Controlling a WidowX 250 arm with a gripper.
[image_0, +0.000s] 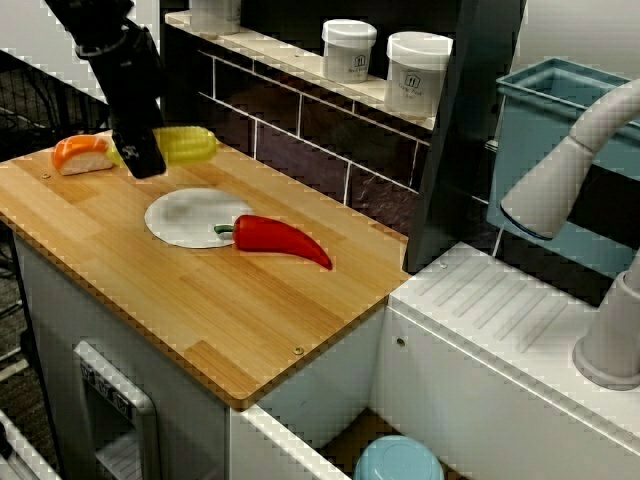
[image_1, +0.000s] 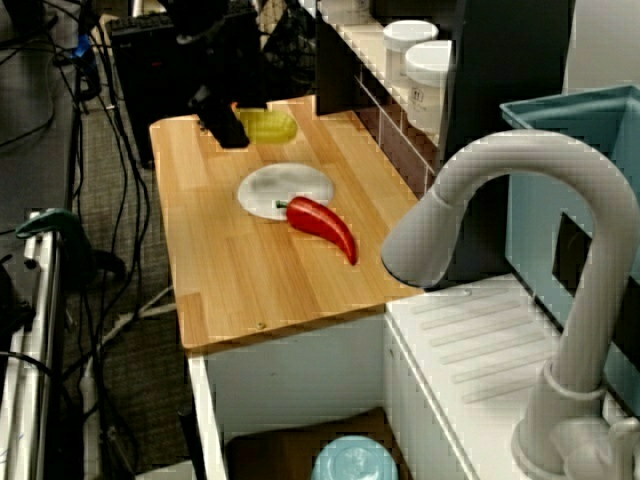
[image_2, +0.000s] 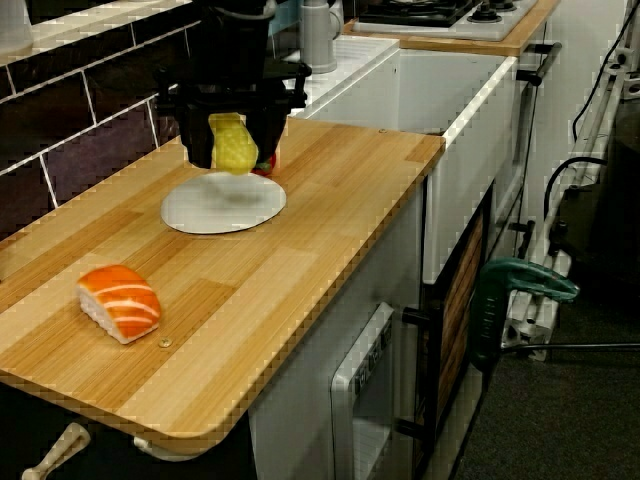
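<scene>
Bright, even light fell from above. Below the jaws a soft shadow lay on the white plate (image_2: 200, 215). The black gripper (image_2: 233, 160) showed little detail; the yellow corn (image_2: 230, 138) between the jaws looked a little blurred. Far from the jaws, the faucet (image_0: 560, 185) was sharp. Edges were jagged.

I work in a kitchen, though a mock one by its look. The wooden counter (image_0: 250, 320) shows it best. Behind it runs a dark tiled wall (image_0: 300, 150) with white jars (image_0: 418, 72) on a ledge. At its end stands a white sink unit (image_0: 500, 330) with a curved faucet (image_1: 500, 190), and past that a hob (image_2: 440, 10). An appliance door (image_2: 370, 390) sits under the counter. The food looks plastic: sushi (image_2: 120, 300) and a red pepper (image_0: 280, 238) on the counter, and yellow corn (image_0: 188, 144) in my claw (image_2: 235, 150). Loose cables (image_1: 118, 170) trail on the floor beside the counter, which suggests a lab.
</scene>
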